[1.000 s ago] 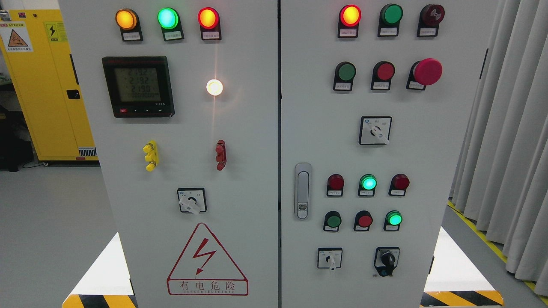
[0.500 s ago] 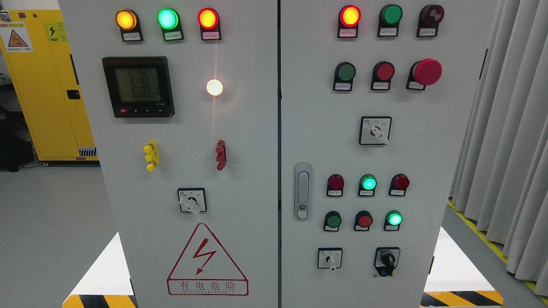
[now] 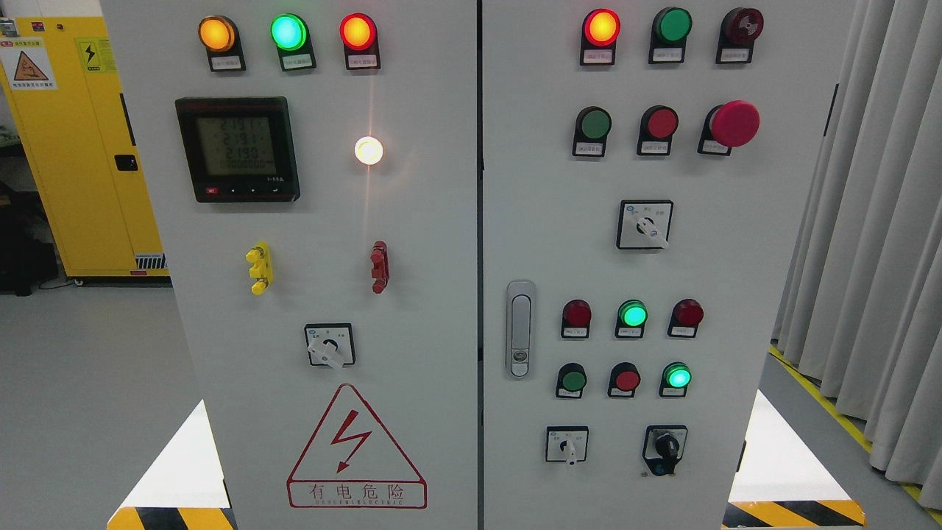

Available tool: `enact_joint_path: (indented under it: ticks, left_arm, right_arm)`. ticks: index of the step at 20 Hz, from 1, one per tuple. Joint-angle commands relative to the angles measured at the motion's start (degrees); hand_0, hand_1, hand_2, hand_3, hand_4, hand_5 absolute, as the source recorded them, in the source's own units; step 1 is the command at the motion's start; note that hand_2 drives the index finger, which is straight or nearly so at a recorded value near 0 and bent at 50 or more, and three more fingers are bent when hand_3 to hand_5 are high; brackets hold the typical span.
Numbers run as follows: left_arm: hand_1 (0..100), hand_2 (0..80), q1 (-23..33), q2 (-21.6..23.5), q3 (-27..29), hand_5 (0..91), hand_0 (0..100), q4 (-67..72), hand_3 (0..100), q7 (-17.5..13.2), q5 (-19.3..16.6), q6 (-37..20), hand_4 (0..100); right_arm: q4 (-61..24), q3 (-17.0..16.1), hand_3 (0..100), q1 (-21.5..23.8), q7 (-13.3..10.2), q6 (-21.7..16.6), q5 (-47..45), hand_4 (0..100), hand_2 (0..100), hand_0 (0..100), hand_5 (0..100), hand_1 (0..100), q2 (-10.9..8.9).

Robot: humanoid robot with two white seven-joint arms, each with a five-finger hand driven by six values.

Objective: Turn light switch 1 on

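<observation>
Nothing moved on the grey control cabinet (image 3: 441, 221) since earlier frames, only meter display (image 3: 237, 149) digits changed, neither hand visible, grip state unknowable.

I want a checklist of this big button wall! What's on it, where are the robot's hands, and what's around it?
Surface: grey cabinet, two doors, upright.
Job's things: which control is light switch 1 cannot be told; labels too small. Rotary switches, black knob.
Lamps: white lamp lit; top-left three lit.
Clutter: nothing seen.
Hands: nothing seen.
Cables: one on floor, far left.
Surroundings: yellow cabinet left, curtain right, striped floor tape.
</observation>
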Motion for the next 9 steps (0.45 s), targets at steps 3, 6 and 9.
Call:
enact_joint_path:
  ticks: [3,6,9]
  left_arm:
    - [16,0.0,-2.4,-0.4,-3.7,0.0,0,9.8,0,0.5,1.1,0.1,0]
    - [15,0.0,-3.0,-0.4,-3.7,0.0,0,9.9,0,0.5,1.1,0.2,0]
    - [14,0.0,-3.2,-0.5,-3.7,0.0,0,10.1,0,0.5,1.1,0.1,0]
  right_arm:
    - [0.0,0.0,0,0.0,0.0,0.0,-1.7,0,4,0,0,50,0.0]
    - [0.0,0.0,0,0.0,0.0,0.0,-1.7,0,4,0,0,50,0.0]
    - [0.0,0.0,0,0.0,0.0,0.0,-1.7,0,4,0,0,50,0.0]
